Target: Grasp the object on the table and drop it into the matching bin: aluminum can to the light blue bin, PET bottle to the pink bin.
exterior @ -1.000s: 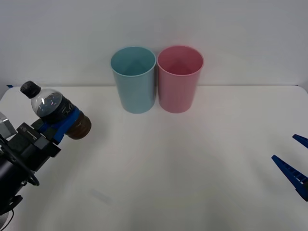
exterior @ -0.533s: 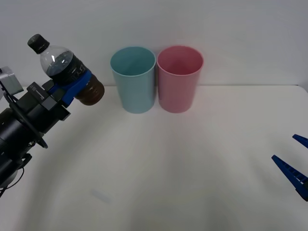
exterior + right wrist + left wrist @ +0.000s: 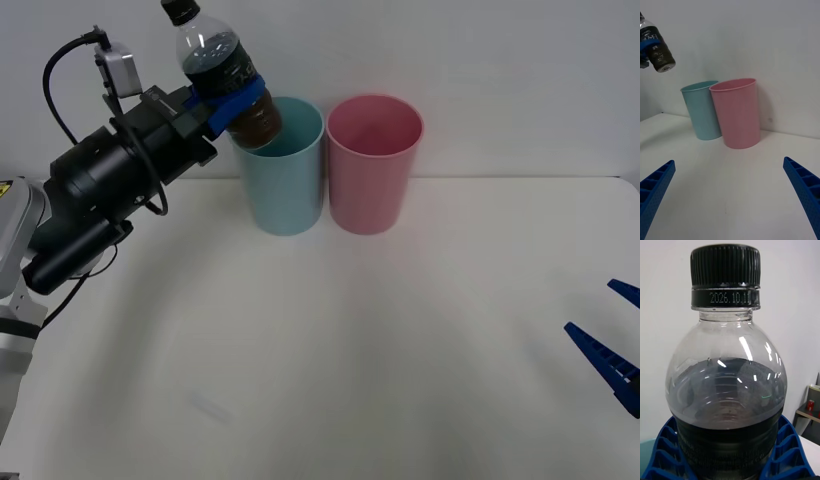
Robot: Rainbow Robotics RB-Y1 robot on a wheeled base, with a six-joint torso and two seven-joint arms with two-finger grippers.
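Observation:
A small clear PET bottle point(image 3: 225, 70) with a black cap and a dark band is held in the air by my left gripper point(image 3: 232, 98), shut on its body. It hangs tilted over the left rim of the light blue bin point(image 3: 280, 170). The pink bin point(image 3: 372, 165) stands touching the blue one on its right. In the left wrist view the PET bottle point(image 3: 726, 390) sits between the blue fingers point(image 3: 664, 453). The right wrist view shows the PET bottle point(image 3: 657, 48) above and beside the light blue bin point(image 3: 702, 110) and the pink bin point(image 3: 738, 112). My right gripper point(image 3: 612, 340) rests open at the table's right edge.
The white table point(image 3: 330, 360) stretches wide in front of the two bins. A plain white wall rises right behind them. My left arm's black body point(image 3: 95, 190) reaches in from the left over the table.
My left gripper has lifted the bottle up and to the right, from low at the table's left to above the light blue bin's rim. The right arm has not moved.

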